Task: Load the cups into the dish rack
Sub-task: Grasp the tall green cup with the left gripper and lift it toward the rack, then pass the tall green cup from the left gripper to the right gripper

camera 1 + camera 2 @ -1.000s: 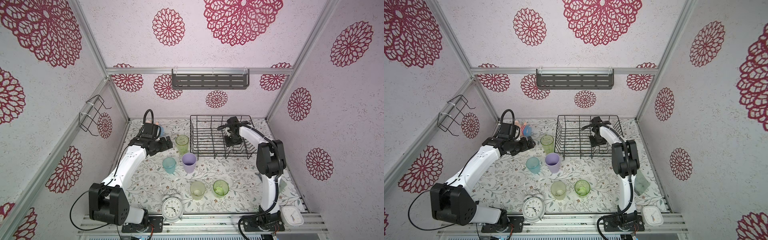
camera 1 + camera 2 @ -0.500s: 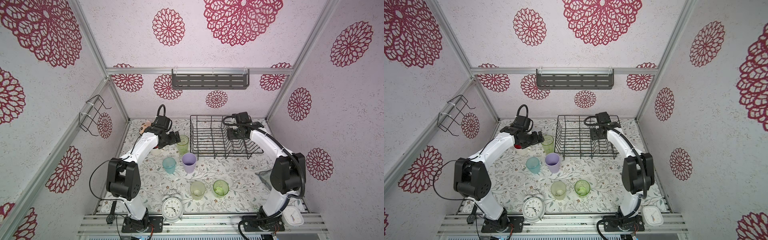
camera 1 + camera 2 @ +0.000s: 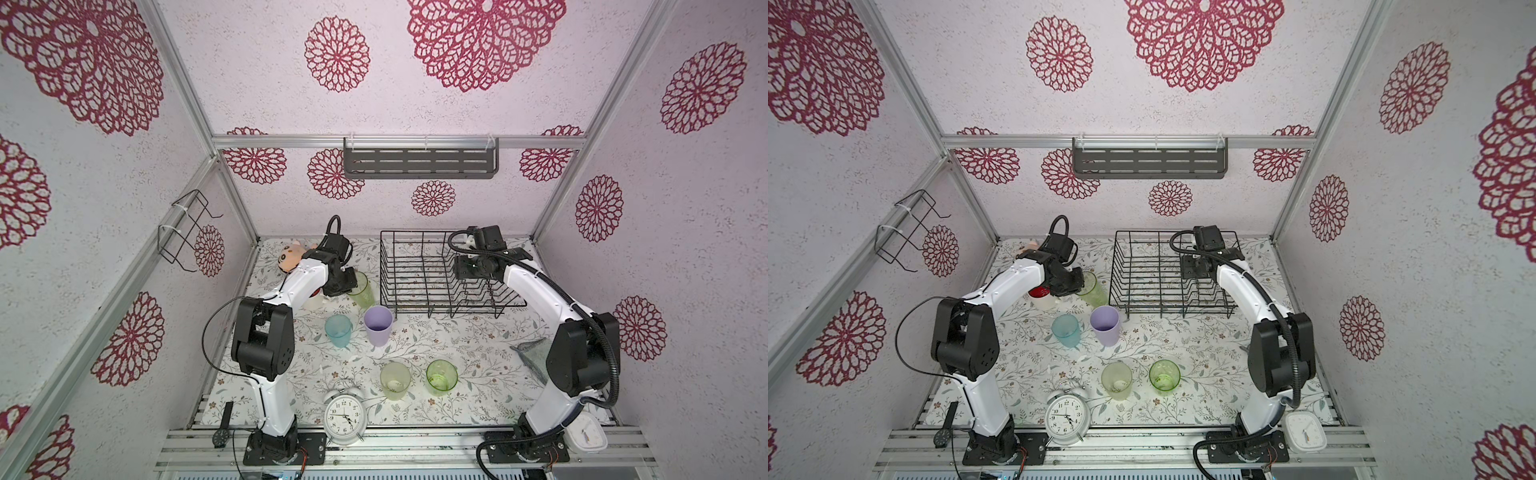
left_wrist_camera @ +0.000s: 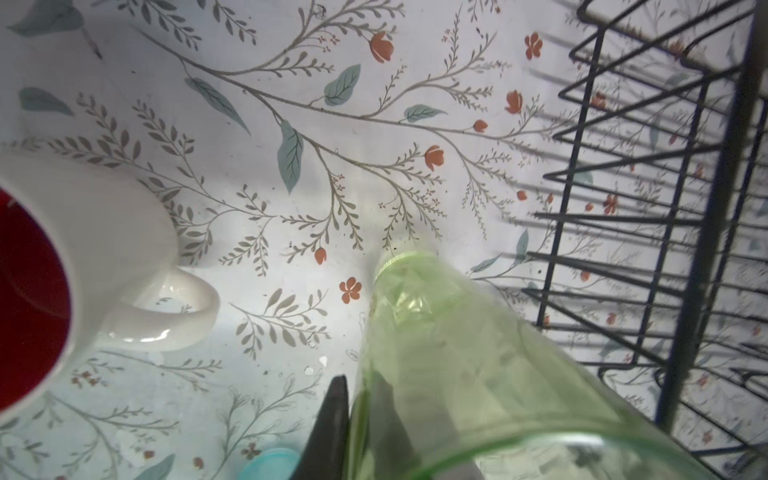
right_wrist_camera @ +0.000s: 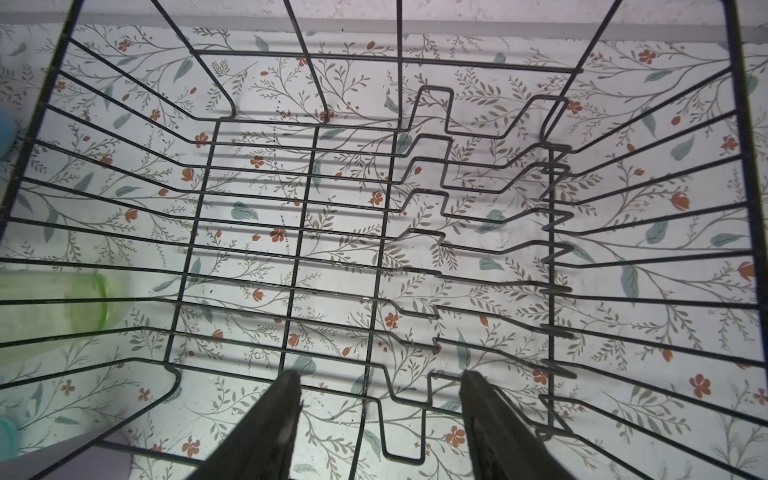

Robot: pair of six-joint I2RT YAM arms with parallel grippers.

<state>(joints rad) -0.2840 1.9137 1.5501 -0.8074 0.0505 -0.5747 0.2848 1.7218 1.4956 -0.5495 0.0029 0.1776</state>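
Both arms have shifted over the last second. The left arm has folded more upright, and the left pincer (image 4: 358,419) has edged right onto the green tumbler (image 3: 362,291) and closed. The right pincer (image 5: 380,382) has risen out of the dish rack (image 3: 415,232) and hangs over its right half.

The left pincer pinches the tumbler's wall at the rim, with 1 finger outside and 1 visible through the plastic inside. The tumbler is just left of the rack, at the centre of both top views, and leans away from it. I cannot tell whether its base has left the table. The right pincer's jaws stand apart with nothing between them, only rack wires below.

The task looks barely begun: 0 of 6 cups are loaded, and the right wrist view shows no cup in the rack.

Cups not yet picked up:
- The white mug (image 3: 1040,296) is just left of the gripped tumbler.
- The light-blue cup (image 3: 338,330) and lilac tumbler (image 3: 378,324) stand side by side below it.
- A pale green tumbler (image 3: 395,380) and a brighter green tumbler (image 3: 441,376) stand at lower centre, near the alarm clock (image 3: 345,415).

The first cup is gripped but still has to be lifted, carried and released, and then 5 more follow.
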